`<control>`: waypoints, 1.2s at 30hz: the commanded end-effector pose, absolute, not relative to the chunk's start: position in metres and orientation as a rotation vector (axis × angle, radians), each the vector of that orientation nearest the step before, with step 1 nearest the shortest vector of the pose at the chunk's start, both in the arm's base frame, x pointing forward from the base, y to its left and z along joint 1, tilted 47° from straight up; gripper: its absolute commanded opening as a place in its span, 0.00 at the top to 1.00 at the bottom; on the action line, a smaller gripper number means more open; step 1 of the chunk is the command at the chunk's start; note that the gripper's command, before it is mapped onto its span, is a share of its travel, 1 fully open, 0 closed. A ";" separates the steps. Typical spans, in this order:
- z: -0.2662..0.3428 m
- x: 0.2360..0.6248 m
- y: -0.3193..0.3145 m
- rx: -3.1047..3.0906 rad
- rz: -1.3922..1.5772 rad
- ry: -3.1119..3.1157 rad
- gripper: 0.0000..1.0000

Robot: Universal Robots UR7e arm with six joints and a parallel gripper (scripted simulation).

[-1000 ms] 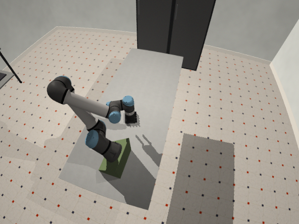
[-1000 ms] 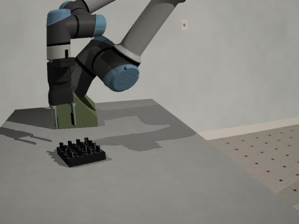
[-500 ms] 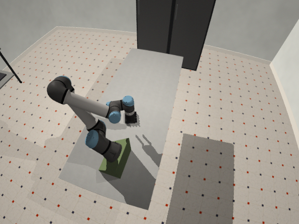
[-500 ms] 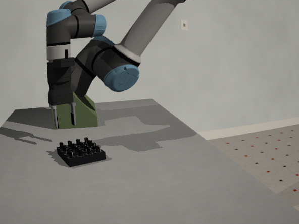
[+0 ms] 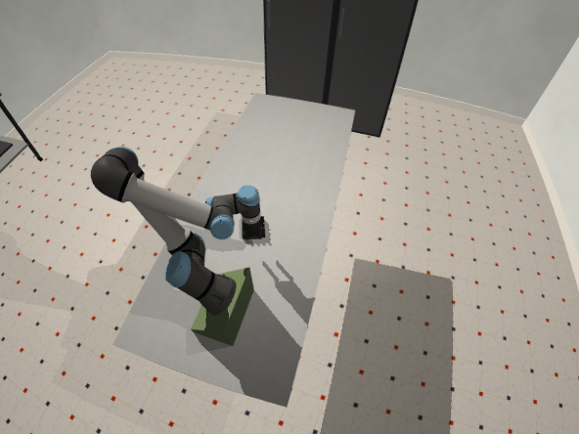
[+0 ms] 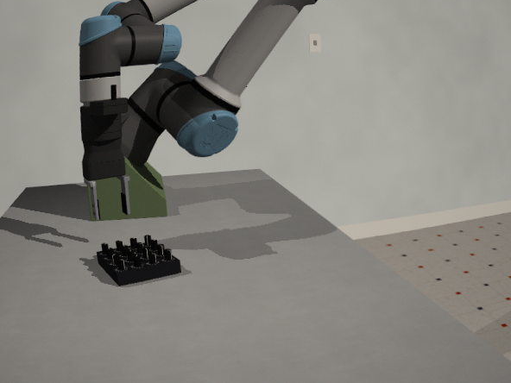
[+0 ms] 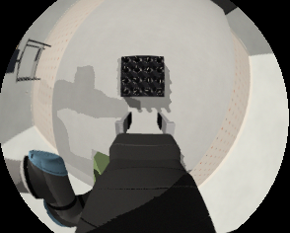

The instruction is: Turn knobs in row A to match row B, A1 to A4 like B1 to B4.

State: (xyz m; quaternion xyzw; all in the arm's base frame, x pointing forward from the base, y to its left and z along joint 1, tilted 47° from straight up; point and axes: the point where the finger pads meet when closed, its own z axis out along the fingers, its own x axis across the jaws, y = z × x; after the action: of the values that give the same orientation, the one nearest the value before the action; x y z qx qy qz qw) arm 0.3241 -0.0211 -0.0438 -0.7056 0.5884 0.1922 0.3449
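The knob box (image 6: pixel 142 269) (image 7: pixel 143 75) (image 5: pixel 263 235) is a small black block with several upright black knobs. It stands on the grey table (image 6: pixel 259 310) (image 5: pixel 293 166). The knob lines and marks are too small to read in any view. My gripper (image 6: pixel 110 202) (image 7: pixel 144 116) is open and empty. It points straight down and hangs well above the box, a little to one side of it. In the top view the wrist hides most of the box.
The arm's green base block (image 5: pixel 235 308) (image 6: pixel 147 194) stands on the table behind the gripper. A dark cabinet (image 5: pixel 337 44) stands at the table's far end. The tiled floor (image 5: pixel 440 191) surrounds the table.
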 end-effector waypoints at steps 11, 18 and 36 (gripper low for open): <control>-0.044 0.327 -0.023 -1.783 0.531 1.599 0.00; -0.044 0.329 -0.024 -1.715 0.574 1.689 0.00; -0.044 0.338 -0.030 -1.403 0.738 2.026 0.00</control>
State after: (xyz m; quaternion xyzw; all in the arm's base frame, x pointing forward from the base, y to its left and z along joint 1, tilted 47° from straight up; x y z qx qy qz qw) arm 0.3351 -0.0278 -0.0438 -0.5713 0.7190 0.2575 0.3005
